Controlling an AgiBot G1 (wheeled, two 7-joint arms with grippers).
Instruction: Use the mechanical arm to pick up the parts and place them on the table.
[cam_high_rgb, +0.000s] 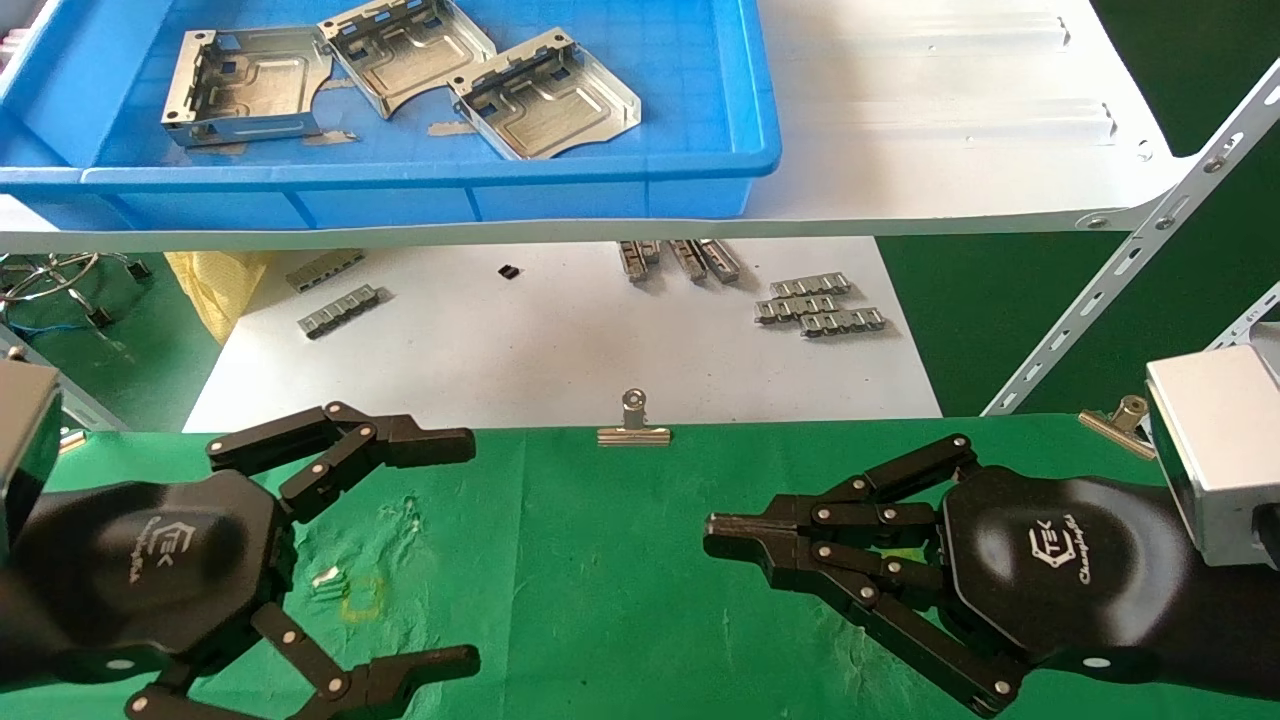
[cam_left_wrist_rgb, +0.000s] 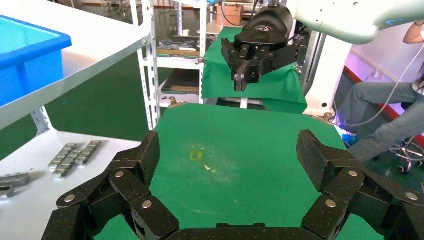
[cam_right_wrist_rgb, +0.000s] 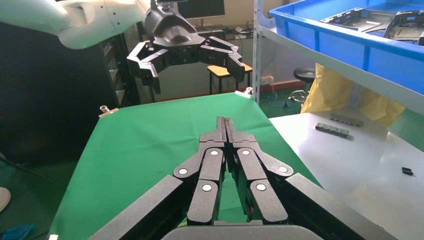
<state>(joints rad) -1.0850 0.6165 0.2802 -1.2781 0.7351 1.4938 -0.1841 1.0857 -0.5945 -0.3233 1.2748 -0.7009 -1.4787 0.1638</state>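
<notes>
Green cloth covers the table (cam_high_rgb: 620, 560), clipped at its far edge by a silver binder clip (cam_high_rgb: 634, 425). Left gripper (cam_high_rgb: 445, 545) hovers over the table's left side, fingers spread wide apart, nothing between them. Right gripper (cam_high_rgb: 715, 528) hovers over the right side, fingers pressed together to a closed tip, holding nothing. Three parts (cam_high_rgb: 400, 80) lie side by side in the blue bin (cam_high_rgb: 560, 195) on the white shelf board (cam_high_rgb: 950, 120), well beyond both grippers. Small ridged metal strips (cam_high_rgb: 820, 303) rest on the lower white board (cam_high_rgb: 550, 350) beneath the shelf
</notes>
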